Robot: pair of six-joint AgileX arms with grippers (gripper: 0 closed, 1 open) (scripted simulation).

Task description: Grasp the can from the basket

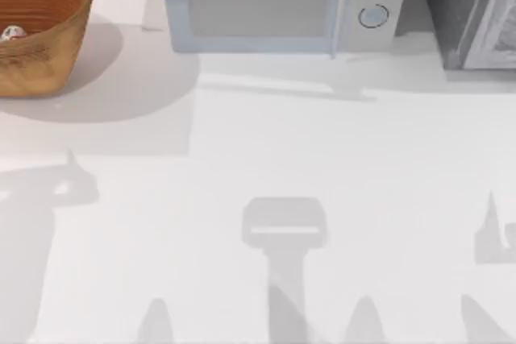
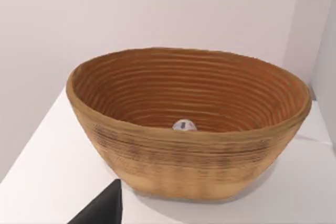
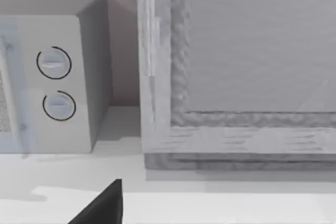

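On the near part of the white table (image 1: 266,159), seen from above, lie only grey shadows of the two arms, well in front of the microwave (image 1: 278,2). The microwave stands at the back edge, in the middle, and I use it as the landmark.

Left of the microwave, at the back left corner of the table, stands the basket (image 1: 48,46). It is upright, orange-brown inside with ribbed rings, tan outside, and its shadow falls toward the microwave. The can (image 1: 12,34) lies inside the basket, low on the bottom, about midway between its left and right sides. From above only a small white spot with red marks is visible over the rim.

The left wrist view looks at the basket (image 2: 184,166) from the near side. The can (image 2: 184,125) peeks just over the near rim, at the bottom of the bowl. A dark finger (image 2: 102,208) of the left gripper shows in front of the basket, apart from it; whether this gripper is wide or narrow I cannot tell.

Right of the microwave, at the back right corner, stands a grey cabinet (image 1: 476,14). The right wrist view faces the gap between microwave (image 3: 58,77) and cabinet (image 3: 236,77). A dark finger (image 3: 102,208) of the right gripper shows in front; wide or narrow I cannot tell.
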